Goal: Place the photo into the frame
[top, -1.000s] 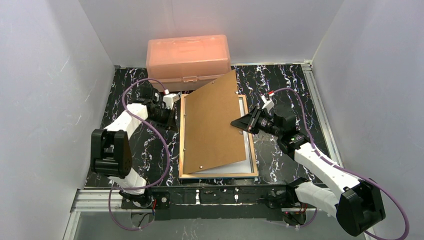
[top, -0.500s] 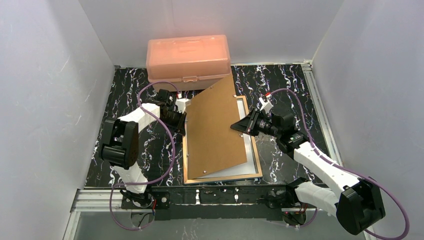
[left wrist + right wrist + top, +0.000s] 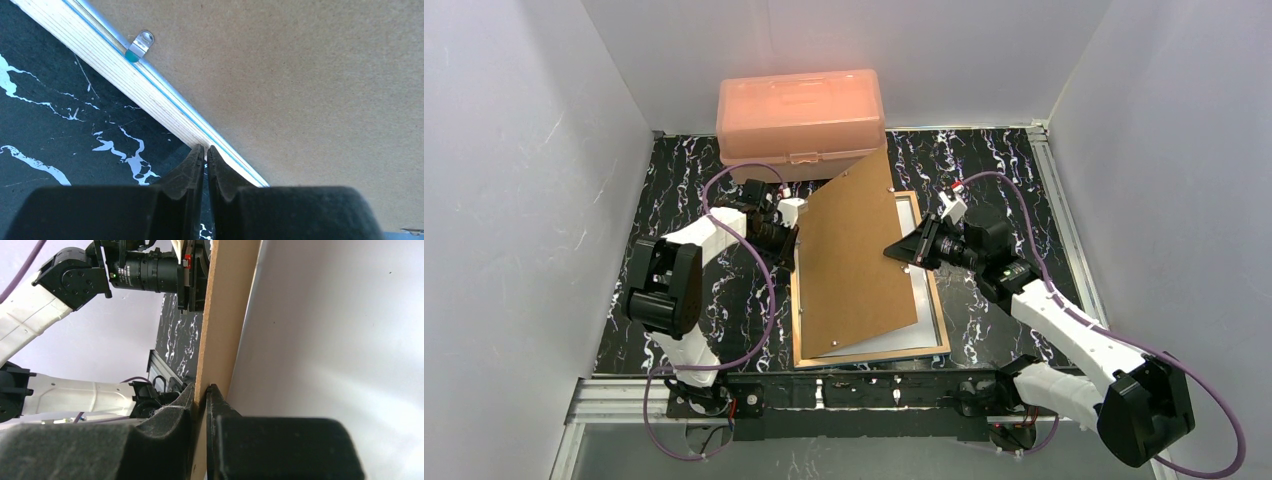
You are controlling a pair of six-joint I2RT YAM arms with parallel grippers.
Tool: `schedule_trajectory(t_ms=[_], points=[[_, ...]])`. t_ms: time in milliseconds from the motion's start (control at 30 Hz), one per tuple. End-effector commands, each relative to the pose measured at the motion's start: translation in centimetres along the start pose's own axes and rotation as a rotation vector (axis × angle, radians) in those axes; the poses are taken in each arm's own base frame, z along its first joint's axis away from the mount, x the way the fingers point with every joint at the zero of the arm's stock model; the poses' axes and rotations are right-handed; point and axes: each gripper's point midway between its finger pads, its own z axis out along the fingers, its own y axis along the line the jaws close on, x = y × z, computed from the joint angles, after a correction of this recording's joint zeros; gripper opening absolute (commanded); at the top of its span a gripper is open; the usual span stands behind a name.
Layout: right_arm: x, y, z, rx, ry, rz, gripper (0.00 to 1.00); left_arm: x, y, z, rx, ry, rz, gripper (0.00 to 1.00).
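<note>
The frame [image 3: 871,354] lies face down on the table, its light wood back edge up. My right gripper [image 3: 899,250] is shut on the right edge of the plain brown backing board [image 3: 859,260] and holds it tilted up over the frame; the board [image 3: 225,315] sits between the jaws of that gripper [image 3: 201,390]. A white sheet [image 3: 927,300] lies in the frame under the board and looks like the photo's plain back [image 3: 340,340]; its printed side is hidden. My left gripper [image 3: 792,235] is shut and empty, with the tips of the gripper [image 3: 205,150] against the frame's left wood edge [image 3: 125,75].
A peach plastic box [image 3: 799,110] stands at the back, just behind the board's raised top corner. A small metal tab [image 3: 140,44] sticks up on the frame's left rim. White walls close in the left, right and back sides.
My left gripper moved right to the frame's left edge, and the frame slid a little to the right. The right gripper still holds the board raised, almost unmoved.
</note>
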Motion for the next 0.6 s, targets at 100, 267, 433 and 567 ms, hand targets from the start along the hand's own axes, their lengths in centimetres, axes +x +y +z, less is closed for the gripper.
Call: schedule_trajectory(t_ms=[100, 267, 433, 567], points=[[-5.0, 8.6, -2.4, -0.212, -0.175, -0.226, 0.01, 3.3, 1.4, 1.5, -0.073, 0.139, 0.054, 0.06], [-4.8, 8.3, -2.2, -0.211, -0.154, -0.218, 0.01, 3.8, 1.8, 1.5, -0.09, 0.17, 0.06, 0.05], [-5.5, 8.3, -3.1, -0.216, -0.183, -0.211, 0.01, 4.1, 2.1, 1.7, -0.103, 0.186, 0.068, 0.05], [-5.7, 7.9, -3.8, -0.241, -0.186, -0.192, 0.01, 4.4, 2.2, 1.9, -0.108, 0.198, 0.071, 0.05]])
